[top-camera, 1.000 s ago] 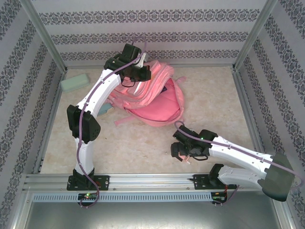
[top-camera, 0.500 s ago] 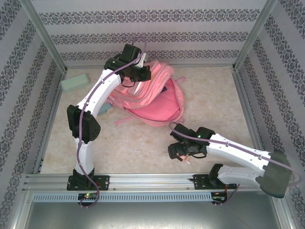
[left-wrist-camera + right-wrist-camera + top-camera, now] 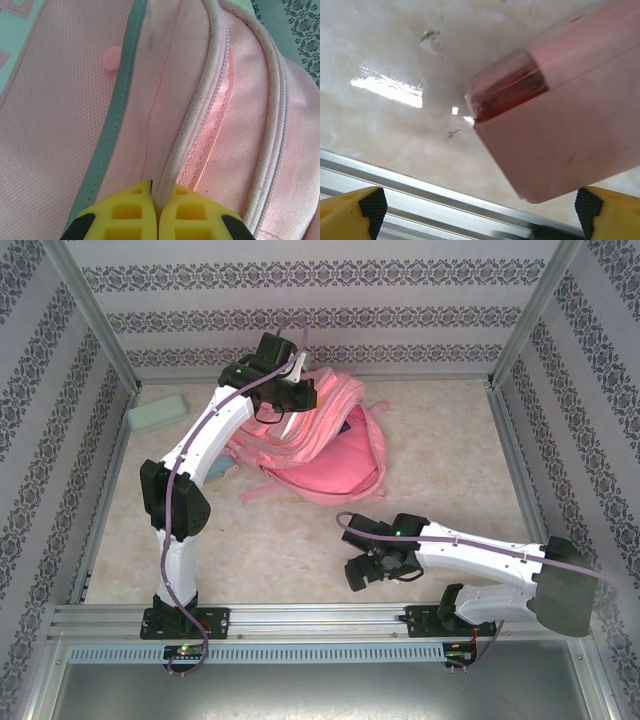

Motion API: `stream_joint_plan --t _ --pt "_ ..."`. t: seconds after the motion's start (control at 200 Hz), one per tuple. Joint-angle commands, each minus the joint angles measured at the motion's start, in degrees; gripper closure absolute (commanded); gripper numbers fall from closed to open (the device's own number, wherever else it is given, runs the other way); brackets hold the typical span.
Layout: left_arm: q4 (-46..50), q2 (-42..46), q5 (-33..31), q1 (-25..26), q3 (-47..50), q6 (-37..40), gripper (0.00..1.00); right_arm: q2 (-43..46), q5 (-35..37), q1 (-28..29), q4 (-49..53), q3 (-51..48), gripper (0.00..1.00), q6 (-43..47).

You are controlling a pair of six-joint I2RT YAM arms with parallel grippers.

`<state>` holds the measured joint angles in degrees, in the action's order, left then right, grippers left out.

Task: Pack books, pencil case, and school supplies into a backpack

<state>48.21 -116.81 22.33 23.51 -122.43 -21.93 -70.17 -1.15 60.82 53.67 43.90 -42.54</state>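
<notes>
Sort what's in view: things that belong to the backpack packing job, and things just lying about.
Job: pink backpack, pinched by the shut left gripper; mint-green pencil case; pink block by the open right gripper.
Not the job: aluminium rail; patterned walls.

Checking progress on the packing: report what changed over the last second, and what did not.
The right claw moved toward the table's near edge. It is open and grips nothing, with the pink block just ahead of its fingers. Unchanged: the left claw is shut on the backpack at a piped seam, and the pencil case lies at the far left.
</notes>
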Motion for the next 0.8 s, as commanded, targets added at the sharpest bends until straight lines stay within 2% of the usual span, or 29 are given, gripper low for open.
stream_joint_plan --t 0.0,0.365,0.5,0.794 --pt "-3.4 4.1 1.2 -0.5 0.1 -0.7 1.00 -2.3 -2.0 1.3 -3.7 0.1 0.02 -2.6" --pt "-2.6 4.9 0.7 -0.5 0.2 -0.2 1.00 -10.8 0.1 1.8 -5.4 8.4 0.02 0.2" --pt "-2.6 5.0 0.6 -0.5 0.5 -0.1 1.00 -8.0 1.1 1.8 -3.3 7.9 0.02 -1.4" --pt "-4.4 4.6 1.8 -0.5 1.3 -1.3 1.00 0.6 11.3 0.2 1.9 7.6 0.02 -8.5"
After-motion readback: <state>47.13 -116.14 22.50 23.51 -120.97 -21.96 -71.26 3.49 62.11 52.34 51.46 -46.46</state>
